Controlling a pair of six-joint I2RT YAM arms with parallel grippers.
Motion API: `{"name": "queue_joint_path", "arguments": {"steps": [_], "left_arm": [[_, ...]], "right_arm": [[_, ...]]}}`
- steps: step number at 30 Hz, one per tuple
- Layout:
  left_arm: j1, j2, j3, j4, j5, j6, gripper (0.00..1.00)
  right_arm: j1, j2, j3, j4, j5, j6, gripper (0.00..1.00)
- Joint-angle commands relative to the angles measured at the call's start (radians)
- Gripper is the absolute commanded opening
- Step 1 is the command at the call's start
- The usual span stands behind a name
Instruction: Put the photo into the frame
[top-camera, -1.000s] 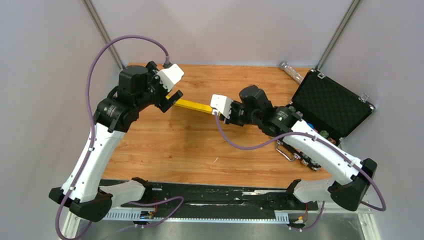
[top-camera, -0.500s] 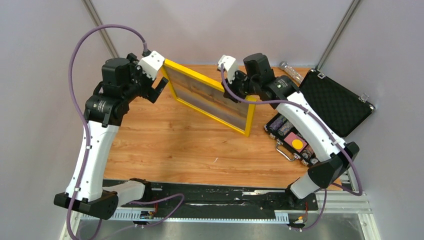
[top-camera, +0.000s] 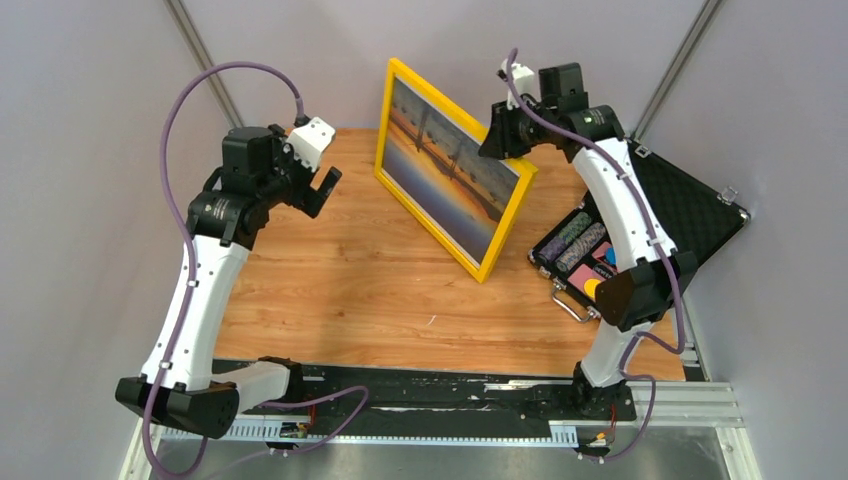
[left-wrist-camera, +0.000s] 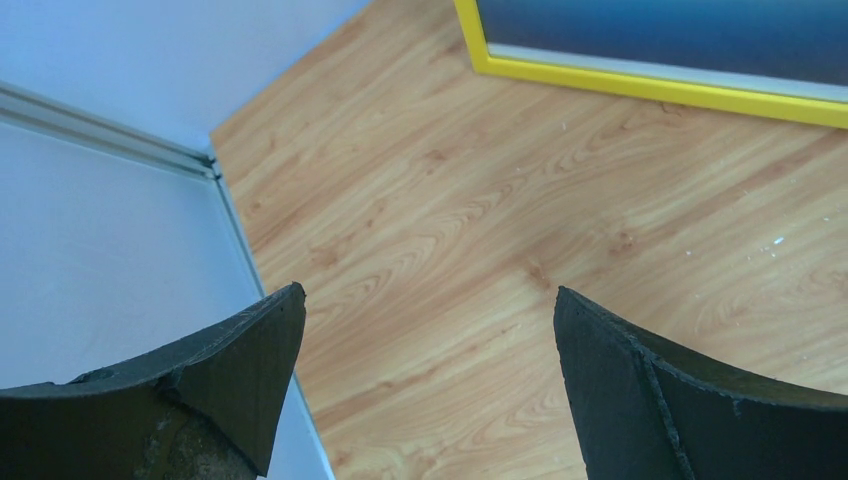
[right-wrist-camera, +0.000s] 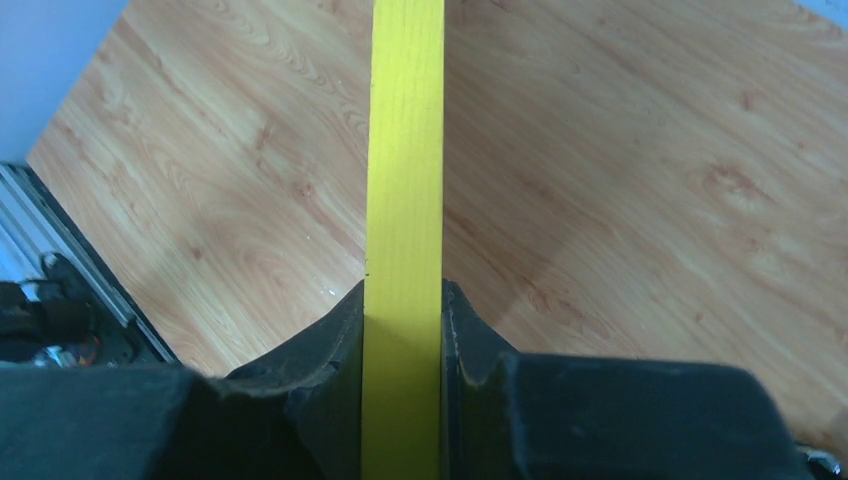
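The yellow frame (top-camera: 483, 264) stands tilted on a lower corner, held up above the table, its front facing the camera. The sunset photo (top-camera: 445, 172) sits inside it, orange above and blue below. My right gripper (top-camera: 507, 139) is shut on the frame's upper right edge; in the right wrist view the yellow edge (right-wrist-camera: 404, 180) runs between the two black fingers (right-wrist-camera: 320, 360). My left gripper (top-camera: 322, 190) is open and empty, left of the frame and apart from it. In the left wrist view the frame's lower edge (left-wrist-camera: 640, 85) shows at the top, beyond the open fingertips (left-wrist-camera: 260, 350).
An open black foam-lined case (top-camera: 668, 205) lies at the right with coloured small items (top-camera: 585, 255) in its lower half. A clear bottle (top-camera: 572, 132) lies at the back right. The wooden table (top-camera: 350, 290) ends at grey walls left and behind.
The right gripper has lifted and turned the frame from edge-on to standing upright with the photo facing the camera. The left gripper has stayed open and moved only a little.
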Motion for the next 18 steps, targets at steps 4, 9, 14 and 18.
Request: {"name": "queue_joint_path", "arguments": {"steps": [4,9,14,18], "left_arm": [[0.008,-0.015,-0.079,0.071,0.061,-0.044,1.0],[0.008,-0.009,-0.123,0.095,0.091,-0.063,1.0],[0.009,-0.002,-0.158,0.108,0.122,-0.071,1.0],[0.008,0.013,-0.167,0.116,0.144,-0.083,1.0]], "right_arm": [[-0.139,-0.001,0.072,0.115,-0.151,0.218,0.0],[-0.212,-0.023,-0.061,0.18,-0.205,0.299,0.0],[-0.26,-0.061,-0.207,0.259,-0.245,0.358,0.0],[-0.279,-0.085,-0.307,0.309,-0.272,0.395,0.0]]}}
